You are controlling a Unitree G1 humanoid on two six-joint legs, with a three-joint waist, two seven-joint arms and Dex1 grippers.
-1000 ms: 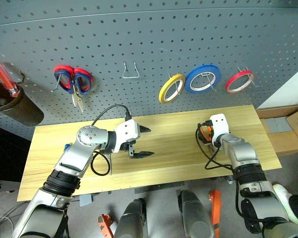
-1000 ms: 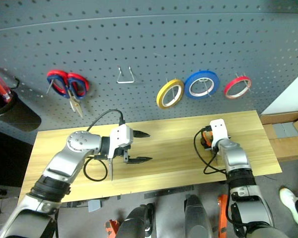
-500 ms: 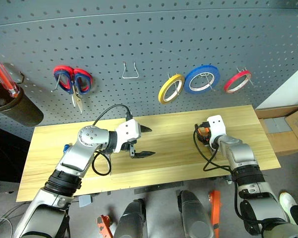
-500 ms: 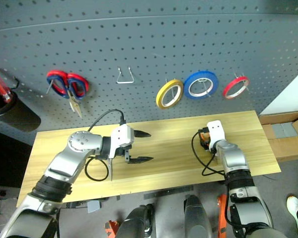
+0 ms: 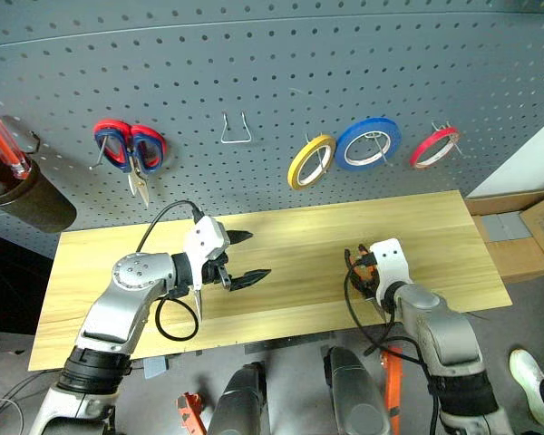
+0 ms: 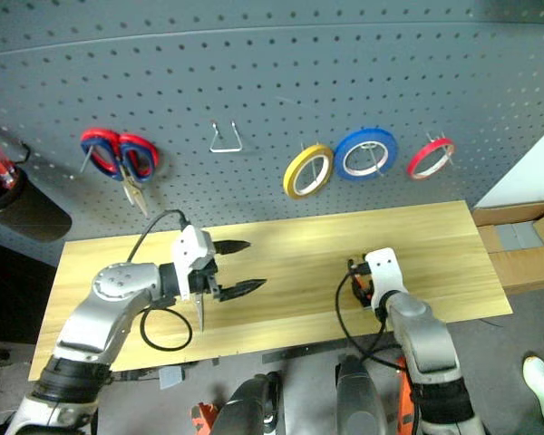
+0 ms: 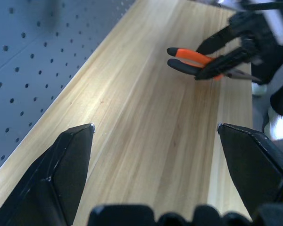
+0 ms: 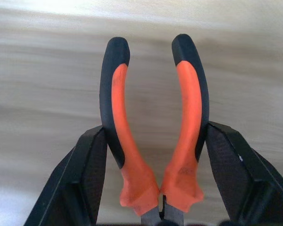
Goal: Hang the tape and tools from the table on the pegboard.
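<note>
Even, bright room light falls from above, laying soft shadows under the rings on the pegboard, whose top bows at the edges from the wide lens, while a pale glare streaks the table, smeared with motion blur behind the sharp pliers.

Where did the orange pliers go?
The pliers sit between the right gripper's fingers, over the right part of the table, below the blue tape ring on the pegboard.

Red-and-blue scissors, yellow ring and blue ring hang (each on hooks); cardboard boxes lie rightward.
</note>
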